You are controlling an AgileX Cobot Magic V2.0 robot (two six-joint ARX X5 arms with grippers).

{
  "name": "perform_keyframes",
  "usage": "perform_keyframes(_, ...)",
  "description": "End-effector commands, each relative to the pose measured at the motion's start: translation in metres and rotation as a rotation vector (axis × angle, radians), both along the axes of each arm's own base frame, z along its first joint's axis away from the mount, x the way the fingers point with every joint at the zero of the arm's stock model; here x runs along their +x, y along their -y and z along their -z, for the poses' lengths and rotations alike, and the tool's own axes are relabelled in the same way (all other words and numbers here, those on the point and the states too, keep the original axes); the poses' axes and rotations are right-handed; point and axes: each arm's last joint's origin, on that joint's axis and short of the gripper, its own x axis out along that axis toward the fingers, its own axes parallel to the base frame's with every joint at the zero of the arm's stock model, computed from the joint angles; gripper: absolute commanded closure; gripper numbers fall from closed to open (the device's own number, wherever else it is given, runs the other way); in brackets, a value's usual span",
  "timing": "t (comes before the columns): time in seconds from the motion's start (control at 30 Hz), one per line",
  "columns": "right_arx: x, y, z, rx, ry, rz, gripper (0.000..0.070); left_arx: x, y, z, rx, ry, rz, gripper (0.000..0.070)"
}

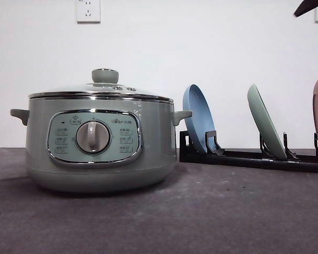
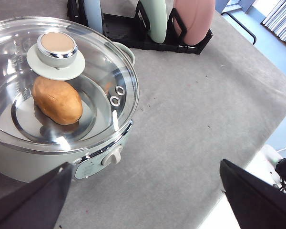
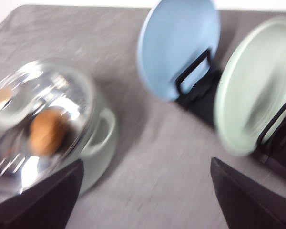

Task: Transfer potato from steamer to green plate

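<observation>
Now, oval orange-brown potato (image 2: 57, 100): inside lidded sage-green round steamer (image 1: 98, 145).
Pale mint-green plate (image 1: 267, 123): upright, far right.
Left pincer (image 2: 148, 200): open.
Right pincer (image 3: 145, 195): open.

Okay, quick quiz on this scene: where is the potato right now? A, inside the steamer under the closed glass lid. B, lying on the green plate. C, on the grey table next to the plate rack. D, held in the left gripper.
A: the left wrist view shows the potato lying inside the steamer, seen through the glass lid that sits shut on the rim, while the green plate stands upright in the rack.
</observation>
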Motion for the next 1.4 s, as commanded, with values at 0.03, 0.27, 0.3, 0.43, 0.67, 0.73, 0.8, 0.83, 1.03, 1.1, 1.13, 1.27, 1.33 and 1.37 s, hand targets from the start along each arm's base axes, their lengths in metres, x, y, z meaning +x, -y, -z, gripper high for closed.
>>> perform_keyframes(0.03, 0.027, -0.005, 0.001, -0.006, -0.018, 0.023, 0.0164, 0.001, 0.001, -0.007, -0.003, 0.027, 0.012, 0.0063)
perform_keyframes(0.27, 0.087, -0.011, 0.019, -0.048, -0.056, 0.075, 0.0165, 0.001, 0.001, -0.007, -0.003, 0.026, 0.012, 0.0063)
perform_keyframes(0.3, 0.094, -0.011, 0.022, -0.050, -0.058, 0.080, 0.0165, 0.001, 0.001, -0.007, -0.002, 0.025, 0.012, 0.0063)
perform_keyframes(0.43, 0.120, -0.012, 0.038, -0.061, -0.072, 0.109, 0.0166, 0.001, 0.001, -0.006, -0.002, 0.025, 0.012, 0.0063)
perform_keyframes(0.67, 0.151, -0.012, 0.068, -0.097, -0.082, 0.162, 0.0183, 0.001, 0.001, -0.006, -0.002, 0.025, 0.012, 0.0063)
perform_keyframes(0.73, 0.157, -0.011, 0.075, -0.098, -0.085, 0.166, 0.0229, 0.001, 0.001, -0.006, -0.002, 0.025, 0.012, 0.0063)
perform_keyframes(0.8, 0.162, -0.012, 0.081, -0.093, -0.088, 0.169, 0.0252, 0.001, 0.001, -0.006, -0.002, 0.025, 0.012, 0.0063)
perform_keyframes(0.83, 0.164, -0.012, 0.084, -0.090, -0.091, 0.173, 0.0254, 0.001, 0.001, -0.006, -0.002, 0.025, 0.012, 0.0063)
perform_keyframes(1.03, 0.172, -0.013, 0.098, -0.091, -0.117, 0.175, 0.0359, 0.001, 0.001, -0.007, -0.002, 0.025, 0.012, 0.0063)
perform_keyframes(1.1, 0.173, -0.013, 0.100, -0.092, -0.123, 0.175, 0.0389, 0.001, 0.001, -0.007, -0.003, 0.025, 0.012, 0.0063)
perform_keyframes(1.13, 0.173, -0.013, 0.100, -0.093, -0.124, 0.176, 0.0411, 0.001, 0.001, -0.007, -0.003, 0.025, 0.012, 0.0063)
perform_keyframes(1.27, 0.174, -0.011, 0.100, -0.091, -0.123, 0.180, 0.0541, 0.001, 0.001, -0.007, -0.003, 0.025, 0.012, 0.0063)
perform_keyframes(1.33, 0.174, -0.011, 0.100, -0.091, -0.125, 0.182, 0.0586, 0.001, 0.001, -0.007, -0.003, 0.025, 0.012, 0.0063)
perform_keyframes(1.37, 0.174, -0.010, 0.100, -0.091, -0.125, 0.184, 0.0604, 0.001, 0.001, -0.007, -0.003, 0.025, 0.012, 0.0063)
